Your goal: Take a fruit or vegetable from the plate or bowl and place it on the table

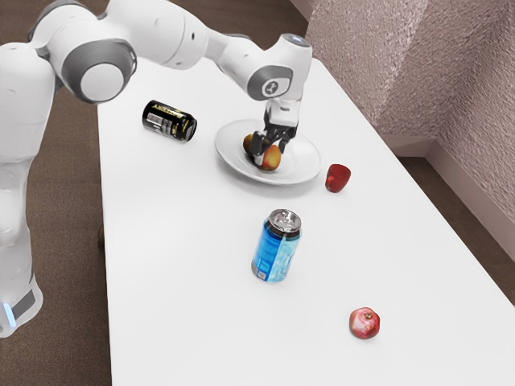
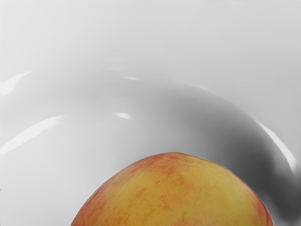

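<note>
The black gripper (image 1: 271, 148) is low over the white plate (image 1: 304, 167) in the exterior view, right at a yellow-red fruit (image 1: 273, 158) that it partly covers. Whether it holds this fruit cannot be made out. Against the gripper's other side shows an orange-brown round surface (image 1: 249, 143), partly hidden. In the wrist view, the rounded top of a yellow fruit with red streaks (image 2: 174, 193) looms large at the lower edge, with the glossy plate (image 2: 94, 94) around it.
A black can (image 1: 169, 121) lies on its side left of the plate in the exterior view. A red cup-shaped object (image 1: 338, 178) is beside the plate's right edge. A blue can (image 1: 276, 248) stands on the white table (image 1: 185, 281), and a red-pink fruit (image 1: 364, 322) lies farther off.
</note>
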You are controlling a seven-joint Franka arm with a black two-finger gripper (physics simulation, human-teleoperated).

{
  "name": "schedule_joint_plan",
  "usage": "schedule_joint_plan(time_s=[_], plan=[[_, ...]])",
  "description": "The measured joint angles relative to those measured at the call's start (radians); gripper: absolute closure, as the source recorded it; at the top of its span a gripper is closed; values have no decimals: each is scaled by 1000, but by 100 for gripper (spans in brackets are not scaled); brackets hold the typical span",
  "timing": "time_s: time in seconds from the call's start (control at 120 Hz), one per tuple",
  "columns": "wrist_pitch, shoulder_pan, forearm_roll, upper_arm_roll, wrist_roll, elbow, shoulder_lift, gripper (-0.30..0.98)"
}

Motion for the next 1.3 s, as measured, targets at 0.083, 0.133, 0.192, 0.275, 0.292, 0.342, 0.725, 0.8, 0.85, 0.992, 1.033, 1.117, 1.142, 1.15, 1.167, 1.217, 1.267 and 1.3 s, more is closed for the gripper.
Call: schedule_joint_plan(time_s=[0.083,0.133,0.192,0.275,0.292,0.342,0.725,0.8,0.85,0.992,1.033,1.117,1.142,1.15,1.167,1.217,1.267,1.3], plan=[[0,0,-1,0,-1,10,9,9],[0,0,-2,0,-2,15,15,13],[-1,0,-5,0,-2,18,18,21],[1,1,-9,0,-4,23,19,32],[1,1,-10,0,-4,23,19,32],[3,2,-14,0,-5,24,19,33],[-17,3,-39,1,-31,53,5,36],[-35,2,-38,1,-39,64,-13,36],[-49,0,-36,0,-45,66,-33,37],[-104,-4,-14,-34,-70,68,-119,37],[-121,-5,2,-68,-81,68,-141,37],[-150,-19,23,-133,-104,68,-169,37],[-157,-26,27,-145,-110,68,-174,37],[-159,-27,29,-149,-112,68,-176,37],[-163,-28,31,-160,-116,68,-178,36],[-173,-26,36,-191,-128,68,-181,36],[-181,-20,43,-223,-140,67,-182,36],[-186,-15,53,-247,-149,68,-183,36]])
